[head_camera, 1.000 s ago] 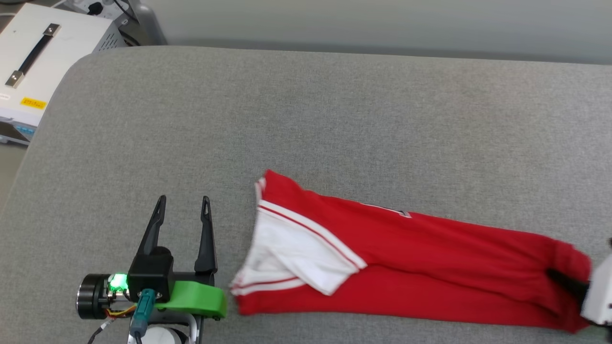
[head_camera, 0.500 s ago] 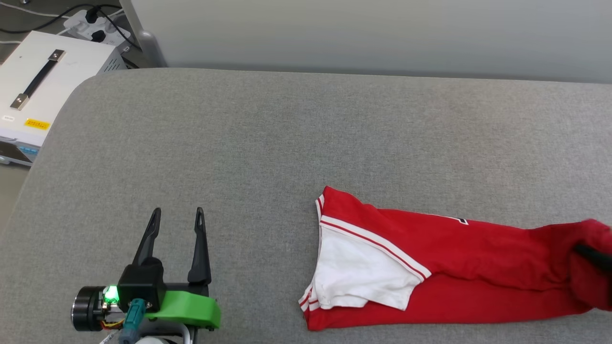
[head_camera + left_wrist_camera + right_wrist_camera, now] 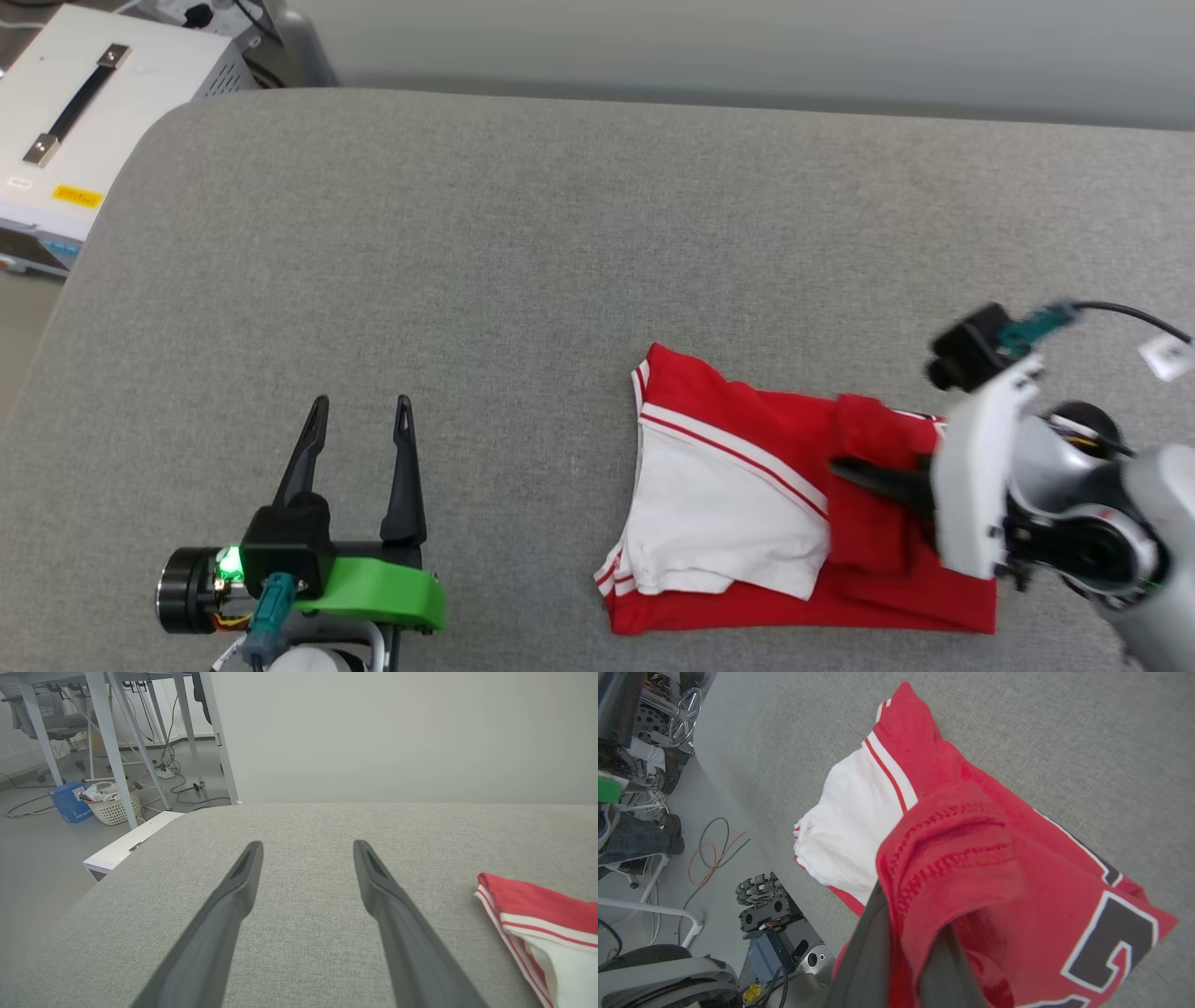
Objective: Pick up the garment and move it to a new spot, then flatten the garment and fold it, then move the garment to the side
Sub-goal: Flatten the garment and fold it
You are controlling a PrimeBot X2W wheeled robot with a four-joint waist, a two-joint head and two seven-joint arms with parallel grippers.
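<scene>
Obs.: right gripper point(image 3: 840, 469) is clamped on a bunched red edge of the garment point(image 3: 868, 560). The right wrist view shows the fabric pinched between the two dark fingers and draped over them. The held edge sits above the shirt's own body, so the cloth is doubled under the fingers.

Key relation: the garment's long axis runs straight on from the right gripper's fingertips. The white sleeve point(image 3: 719, 504) end lies just ahead of the tips, flat on the grey padded surface point(image 3: 560, 233). The printed end lies back under the wrist.

Left gripper point(image 3: 361, 401) has its fingers spread with nothing between them, over bare padding. The garment lies off to the right of its fingers, well apart, sleeve end nearest.

Judgement: fold in progress. The right arm is the one on the cloth. Travel should follow that long axis toward the sleeve end. Any sideways drift would skew the fold.
</scene>
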